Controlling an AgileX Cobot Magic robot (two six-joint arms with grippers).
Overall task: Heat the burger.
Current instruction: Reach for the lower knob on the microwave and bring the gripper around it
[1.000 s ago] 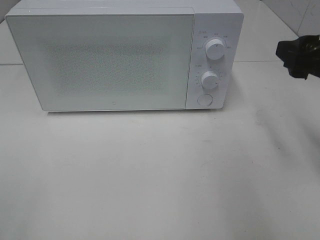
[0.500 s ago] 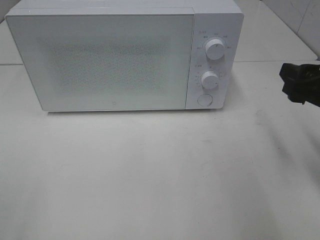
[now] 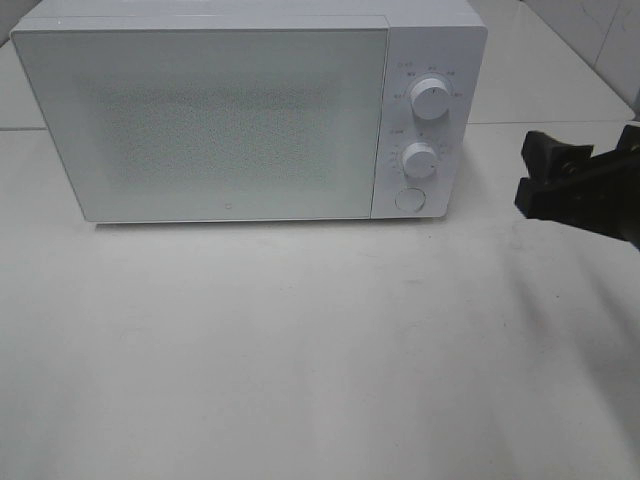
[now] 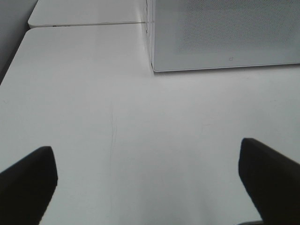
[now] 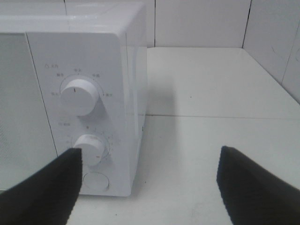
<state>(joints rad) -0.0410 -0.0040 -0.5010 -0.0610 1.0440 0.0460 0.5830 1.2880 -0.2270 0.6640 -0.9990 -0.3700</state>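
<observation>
Exterior high view: a white box-shaped microwave oven (image 3: 230, 120) sat at the back of the white tabletop (image 3: 300, 350), its door with the frosted, dotted window shut. The control panel carried an upper round white dial (image 3: 430, 100), a lower round white dial (image 3: 420, 160) and a round white button (image 3: 409, 200) under them. The black right gripper (image 3: 535, 172) came in from the right edge, off the table and apart from the oven's right side, jaws spread with nothing between them. Left wrist view: the left gripper (image 4: 147, 187) had its two black fingers (image 4: 28, 183) at full spread over bare tabletop, holding nothing, with the oven's lower door corner ahead of it. Right wrist view: the right gripper (image 5: 150, 187) faced the control panel, jaws wide and empty; one finger (image 5: 47, 187) overlapped the lower dial in frame, probably just line of sight rather than contact. The burger's whereabouts could not be told from any view; the dotted window was too opaque to see through.
</observation>
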